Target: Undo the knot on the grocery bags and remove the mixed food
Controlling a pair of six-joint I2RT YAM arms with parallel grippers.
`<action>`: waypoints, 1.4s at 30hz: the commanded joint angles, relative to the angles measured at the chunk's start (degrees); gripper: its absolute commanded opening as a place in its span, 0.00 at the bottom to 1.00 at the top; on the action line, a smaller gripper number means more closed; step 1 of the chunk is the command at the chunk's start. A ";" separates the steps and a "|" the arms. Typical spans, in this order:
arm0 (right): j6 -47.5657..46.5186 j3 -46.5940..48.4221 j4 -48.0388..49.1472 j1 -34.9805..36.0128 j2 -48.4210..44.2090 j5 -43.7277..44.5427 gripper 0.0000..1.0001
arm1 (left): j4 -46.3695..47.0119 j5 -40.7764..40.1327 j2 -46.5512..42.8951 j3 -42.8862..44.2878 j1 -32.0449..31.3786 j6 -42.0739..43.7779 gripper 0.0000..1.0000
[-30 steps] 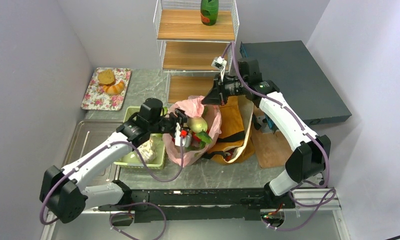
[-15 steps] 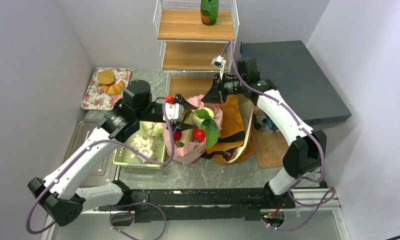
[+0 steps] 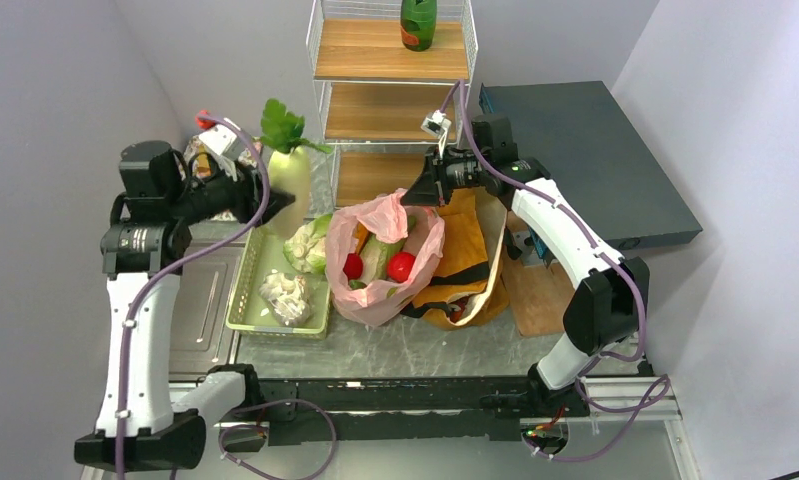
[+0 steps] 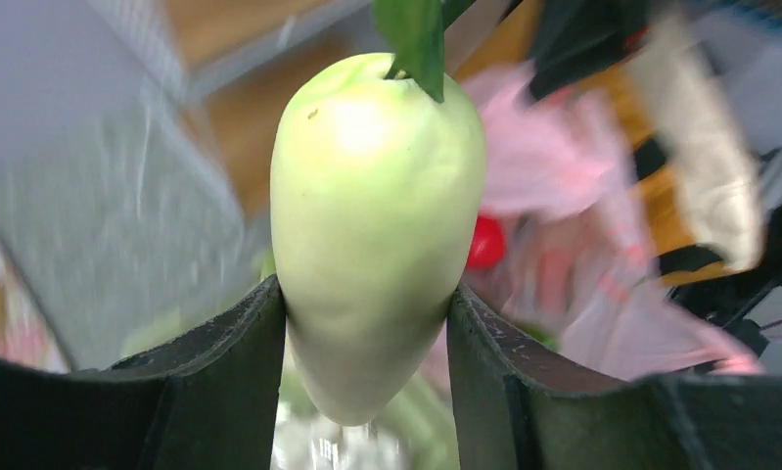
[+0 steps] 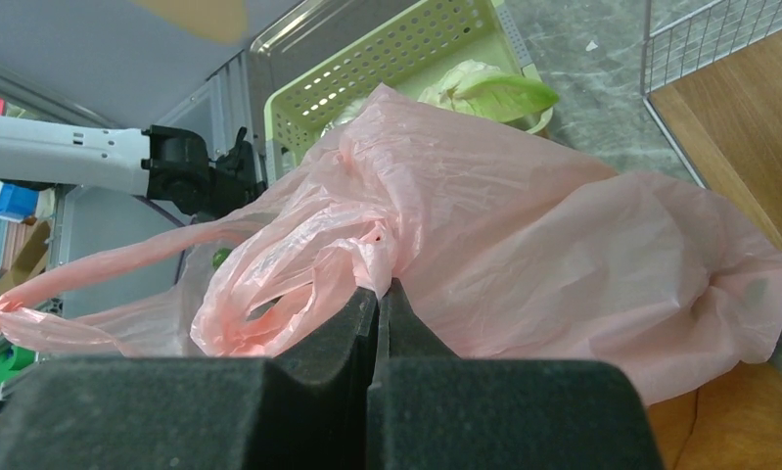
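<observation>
My left gripper (image 3: 273,196) is raised over the table's far left. It is shut on a pale green radish-like vegetable (image 3: 288,168) with leaves on top; in the left wrist view the vegetable (image 4: 372,225) sits squeezed between both fingers (image 4: 240,352). My right gripper (image 3: 412,197) is shut on the far rim of the pink plastic bag (image 3: 375,295) and holds it up; the bag (image 5: 524,235) fills the right wrist view. Two red fruits (image 3: 353,265) (image 3: 401,266) and a pale long vegetable (image 3: 378,252) lie inside the open bag. The mustard tote (image 3: 465,250) lies behind and right of it.
A green basket (image 3: 255,262) left of the bag holds a cabbage (image 3: 308,245) and a pale lumpy item (image 3: 285,292). A metal tray (image 3: 190,300) lies further left. Behind stands a wire shelf (image 3: 390,100) with a green bottle (image 3: 418,22); a dark box (image 3: 575,150) is at right.
My left arm has lifted the pale green vegetable out of the pink bag and swung it up and to the left, over the back of the basket. The right gripper has kept its hold on the bag's rim.
</observation>
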 commanded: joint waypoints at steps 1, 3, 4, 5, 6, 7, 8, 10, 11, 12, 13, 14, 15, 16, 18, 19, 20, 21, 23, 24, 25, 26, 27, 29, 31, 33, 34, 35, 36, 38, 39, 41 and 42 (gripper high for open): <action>-0.53 1.12 1.85 0.09 -2.05 -0.88 0.00 | -21.59 -13.69 0.89 -10.48 4.81 5.97 0.00; -1.32 1.83 1.36 0.59 -2.34 -0.57 0.00 | -20.67 -20.15 0.29 -16.38 5.62 6.59 0.00; -2.54 2.33 0.74 0.97 -2.34 -0.32 0.00 | -19.13 -23.01 0.10 -19.54 5.73 6.91 0.00; -3.39 2.87 0.01 1.45 -2.23 -0.18 0.00 | -17.72 -26.14 -0.02 -22.11 5.74 7.52 0.00; -4.20 3.59 -0.73 1.99 -2.07 -0.08 0.00 | -16.03 -28.40 -0.02 -24.24 5.74 8.05 0.02; -5.18 4.16 -1.69 2.58 -1.97 0.05 0.00 | -14.17 -30.31 0.05 -26.16 5.82 8.24 0.04; -6.55 4.84 -2.76 3.25 -1.92 0.39 0.00 | -12.89 -31.84 0.34 -27.47 5.83 8.72 0.09; -8.91 5.77 -4.33 4.63 -2.27 1.51 0.00 | -11.28 -35.00 1.36 -29.40 5.79 9.30 0.26; -9.78 6.25 -5.11 5.43 -2.45 1.94 0.00 | -11.12 -36.00 1.95 -30.11 5.84 10.00 0.40; -10.30 6.69 -5.53 5.79 -2.75 2.36 0.00 | -11.18 -36.05 2.30 -30.48 6.00 10.69 0.52; -10.60 6.98 -5.69 6.48 -3.12 2.72 0.00 | -11.60 -33.22 2.20 -30.33 6.38 11.83 0.63; -10.64 7.01 -5.60 6.85 -3.58 3.00 0.00 | -12.00 -28.96 1.32 -29.94 6.89 13.47 0.73; -10.62 6.74 -5.25 7.08 -4.04 3.27 0.00 | -12.28 -23.79 -0.74 -29.56 7.49 15.58 0.94; -10.34 6.27 -4.81 7.22 -4.68 3.53 0.00 | -11.81 -19.07 -3.47 -29.29 7.79 17.78 0.99; -9.99 5.07 -3.98 7.59 -5.65 3.89 0.00 | -9.32 -9.16 -10.40 -28.67 7.81 21.96 0.99; -10.25 4.45 -3.83 7.81 -6.04 4.14 0.00 | -7.69 -3.95 -13.33 -27.81 7.68 23.83 1.00; -10.59 3.83 -3.70 8.06 -6.41 4.48 0.00 | -6.29 0.54 -15.60 -26.53 7.26 24.85 0.99; -10.90 3.58 -3.63 8.33 -6.46 4.78 0.00 | -4.97 3.36 -16.81 -24.78 5.42 24.42 0.99; -10.61 3.39 -3.24 8.76 -6.26 5.09 0.00 | -4.85 1.84 -14.98 -19.65 -3.34 22.29 0.91; -10.30 3.49 -2.88 8.83 -6.17 5.11 0.00 | -6.62 -0.85 -12.89 -16.40 -9.34 21.45 0.82; -9.86 3.54 -2.44 8.93 -5.99 5.07 0.00 | -8.72 -3.21 -10.18 -13.37 -14.46 20.97 0.73; -9.47 3.62 -2.01 8.96 -5.75 4.93 0.00 | -9.98 -5.86 -7.62 -11.03 -19.42 19.65 0.66; -9.15 3.77 -1.68 8.98 -5.57 4.89 0.00 | -10.47 -8.39 -5.32 -9.54 -23.26 17.98 0.60; -8.89 4.03 -1.56 8.96 -5.21 4.65 0.00 | -11.38 -12.48 -1.32 -8.29 -28.96 16.64 0.52; -9.08 4.11 -1.81 9.03 -5.11 4.44 0.00 | -9.93 -17.68 0.62 -10.09 -33.47 18.02 0.50; -9.13 3.87 -1.80 8.96 -5.25 4.49 0.00 | -9.67 -21.13 2.25 -12.57 -37.19 20.06 0.49; -9.14 3.70 -1.92 8.92 -5.30 4.50 0.00 | -10.38 -22.47 3.28 -13.47 -39.01 21.14 0.49; -9.27 3.58 -2.09 8.96 -5.36 4.50 0.00 | -11.03 -23.46 4.12 -14.42 -40.66 21.79 0.49; -9.38 3.48 -2.20 8.95 -5.42 4.58 0.00 | -11.10 -24.63 4.78 -15.73 -41.99 21.89 0.50; -9.69 3.01 -2.37 8.94 -5.62 4.75 0.00 | -10.00 -26.58 5.38 -17.62 -43.95 20.61 0.55; -9.76 2.78 -2.41 8.97 -5.72 4.97 0.00 | -9.46 -27.37 5.77 -18.27 -44.34 19.48 0.61; -9.72 2.28 -2.20 8.91 -5.97 5.19 0.00 | -9.53 -29.73 7.23 -19.68 -44.76 17.82 0.68; -9.49 1.86 -1.90 8.95 -6.20 5.32 0.00 | -10.12 -31.02 8.17 -20.52 -44.79 17.60 0.71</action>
